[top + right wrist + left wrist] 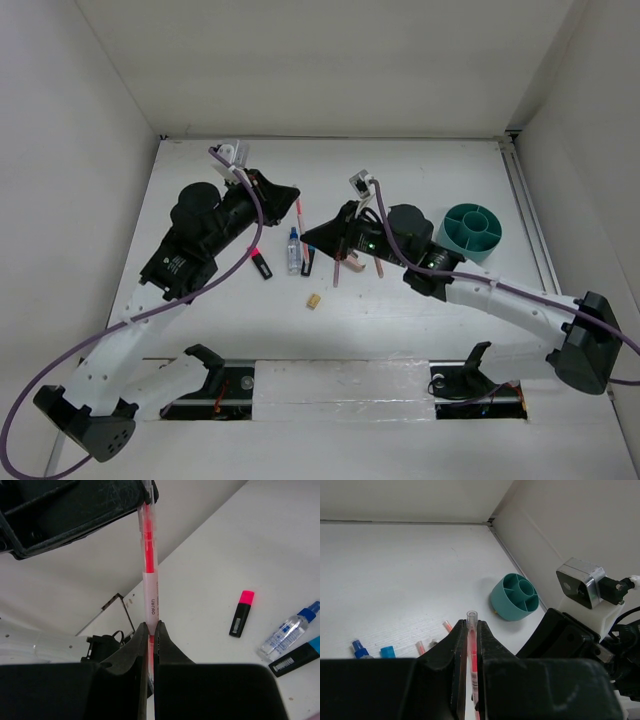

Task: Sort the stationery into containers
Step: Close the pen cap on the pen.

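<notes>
handover | left gripper (471, 625) and right gripper (151, 626) both pinch pink pen (149, 575), one end between each's jaws | i reckon right sits nearer teal cup (515, 597)

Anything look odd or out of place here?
Yes: one clear pink pen is clamped at both ends at once, the left gripper on one end, the right gripper on the other, like a mid-handover. Nothing looks spilled or broken.
</notes>
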Action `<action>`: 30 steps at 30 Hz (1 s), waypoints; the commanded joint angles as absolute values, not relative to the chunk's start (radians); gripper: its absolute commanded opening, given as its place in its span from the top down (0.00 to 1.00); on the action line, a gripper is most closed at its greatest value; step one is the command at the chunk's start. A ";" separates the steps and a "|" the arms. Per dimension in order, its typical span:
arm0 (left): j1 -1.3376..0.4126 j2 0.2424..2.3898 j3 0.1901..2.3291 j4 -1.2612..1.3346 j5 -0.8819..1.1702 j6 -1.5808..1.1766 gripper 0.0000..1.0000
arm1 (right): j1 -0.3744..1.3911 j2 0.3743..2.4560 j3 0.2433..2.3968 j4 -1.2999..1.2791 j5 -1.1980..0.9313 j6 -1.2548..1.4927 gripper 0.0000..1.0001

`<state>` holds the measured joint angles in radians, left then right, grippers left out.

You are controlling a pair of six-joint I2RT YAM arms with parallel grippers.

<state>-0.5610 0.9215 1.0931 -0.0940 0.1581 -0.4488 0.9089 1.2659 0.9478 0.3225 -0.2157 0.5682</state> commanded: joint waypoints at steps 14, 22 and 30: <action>-0.555 0.939 1.092 -0.046 0.239 -0.414 1.00 | 0.851 1.239 1.012 0.448 -0.274 0.561 1.00; -0.555 0.957 1.083 -0.022 0.253 -0.477 1.00 | 0.851 1.249 0.969 0.598 -0.308 0.615 1.00; -0.555 0.966 1.083 -0.020 0.281 -0.471 1.00 | 0.841 1.227 0.942 0.620 -0.279 0.615 1.00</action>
<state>-0.5541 0.9577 1.0927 0.0097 0.2291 -0.4725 0.8516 1.2701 0.9314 0.4412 -0.2886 0.6144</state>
